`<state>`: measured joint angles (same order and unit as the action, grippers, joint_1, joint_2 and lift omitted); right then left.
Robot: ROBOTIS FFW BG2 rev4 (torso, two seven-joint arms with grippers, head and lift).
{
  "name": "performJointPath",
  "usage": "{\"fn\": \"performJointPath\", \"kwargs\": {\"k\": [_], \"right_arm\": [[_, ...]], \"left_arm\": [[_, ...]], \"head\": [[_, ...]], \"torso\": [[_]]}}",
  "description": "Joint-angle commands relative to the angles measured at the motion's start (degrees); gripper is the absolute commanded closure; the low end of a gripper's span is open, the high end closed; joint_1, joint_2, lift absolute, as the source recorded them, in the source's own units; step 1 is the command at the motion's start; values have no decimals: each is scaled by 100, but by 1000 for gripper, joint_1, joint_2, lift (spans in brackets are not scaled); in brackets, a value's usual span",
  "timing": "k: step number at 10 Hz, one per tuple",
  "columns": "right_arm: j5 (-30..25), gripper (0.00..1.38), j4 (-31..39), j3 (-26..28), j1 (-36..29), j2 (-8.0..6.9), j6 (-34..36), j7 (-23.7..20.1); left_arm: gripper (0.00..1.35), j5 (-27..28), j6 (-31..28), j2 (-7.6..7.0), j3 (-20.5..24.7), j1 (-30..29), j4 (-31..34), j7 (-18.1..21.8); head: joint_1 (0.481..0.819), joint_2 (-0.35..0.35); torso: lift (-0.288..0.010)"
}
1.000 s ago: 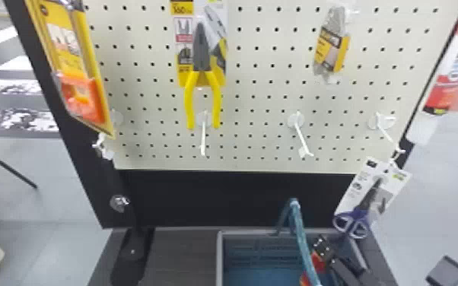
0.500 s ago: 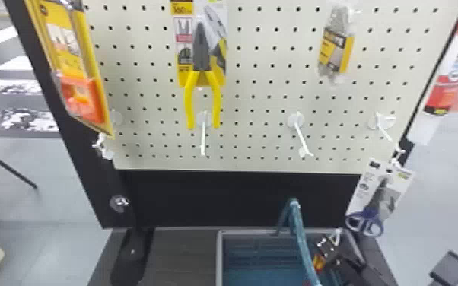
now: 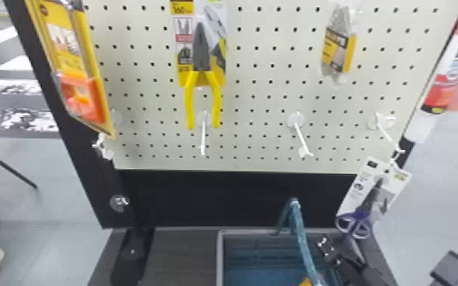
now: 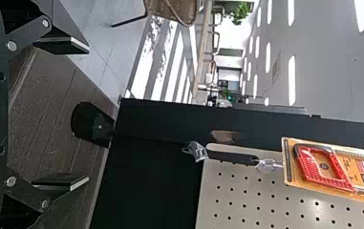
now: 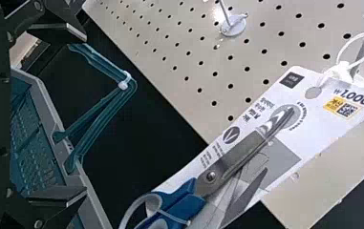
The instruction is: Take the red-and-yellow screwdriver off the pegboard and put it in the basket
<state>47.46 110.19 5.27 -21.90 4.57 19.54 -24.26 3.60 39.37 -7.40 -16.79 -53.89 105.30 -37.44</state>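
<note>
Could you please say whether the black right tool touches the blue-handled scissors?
Apart: the right wrist view shows a gap, crossed by the grey basket rim, between tool and scissors.

In my head view the basket [image 3: 220,258], at six o'clock, runs off the bottom edge — so does its teal handle [image 3: 301,232]. At five o'clock an orange scrap [image 3: 305,282] is too cropped for me to name. The right gripper [image 3: 326,246], between four and five, covers part of the basket. I see the yellow pack [image 3: 64,45] at ten o'clock lose its top. From the right wrist, the scissors' handles [image 5: 182,198] run out of frame.
</note>
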Motion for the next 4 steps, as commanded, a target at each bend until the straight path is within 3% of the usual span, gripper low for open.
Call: {"fn": "performJointPath", "kwargs": {"k": [1,4], "right_arm": [[0,171,0,0,9,0,-21,1],[-9,171,0,0,9,9,-38,1]], "left_arm": [[331,0,0,2,0,8,-3,0],[331,-9,0,2,9,8,-3,0]], "head": [[549,0],[549,0]], "torso": [[-100],[-100]]}}
